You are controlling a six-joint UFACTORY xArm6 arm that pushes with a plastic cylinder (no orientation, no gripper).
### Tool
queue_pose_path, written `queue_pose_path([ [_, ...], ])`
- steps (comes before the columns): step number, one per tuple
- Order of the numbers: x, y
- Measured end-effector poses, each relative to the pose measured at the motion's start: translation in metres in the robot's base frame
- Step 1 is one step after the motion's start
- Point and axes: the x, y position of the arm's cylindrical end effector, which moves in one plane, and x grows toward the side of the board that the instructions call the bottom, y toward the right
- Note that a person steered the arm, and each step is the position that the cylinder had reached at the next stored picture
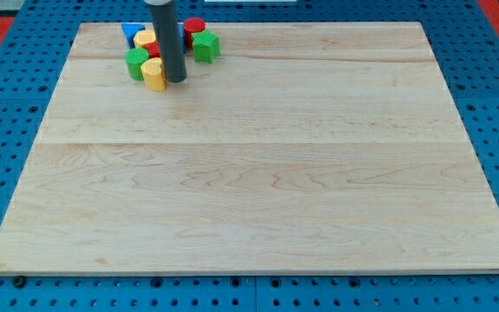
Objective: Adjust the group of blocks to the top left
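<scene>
At the worktop's (pixel 249 173) eleven o'clock corner sits the cluster: blue block (pixel 131 32), green block (pixel 135 63), yellow block (pixel 153 74), then my tip (pixel 174 80) touching that yellow one's three o'clock side, red block (pixel 195 27) and green star (pixel 204 46) beyond. No pincer exists here, only a rod. The herding step seems underway; next, nudge the stragglers toward ten o'clock.

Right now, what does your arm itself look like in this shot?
Only a straight, smooth, dark grey rod shows, round like a cylinder, coming down from the view's top edge. My tip is its flat lower end. No cables, markings or labels show on it, and the arm above is out of frame.
</scene>
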Motion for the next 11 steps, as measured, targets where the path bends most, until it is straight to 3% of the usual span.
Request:
queue_pose_path([
  [1,-0.036,0.061],
  [2,-0.058,0.086],
  [3,-0.081,0.049],
  [5,-0.052,0.023],
  [7,-0.062,0.123],
  [8,-0.127,0.139],
  [9,-0.128,0.111],
  [11,-0.121,0.002],
])
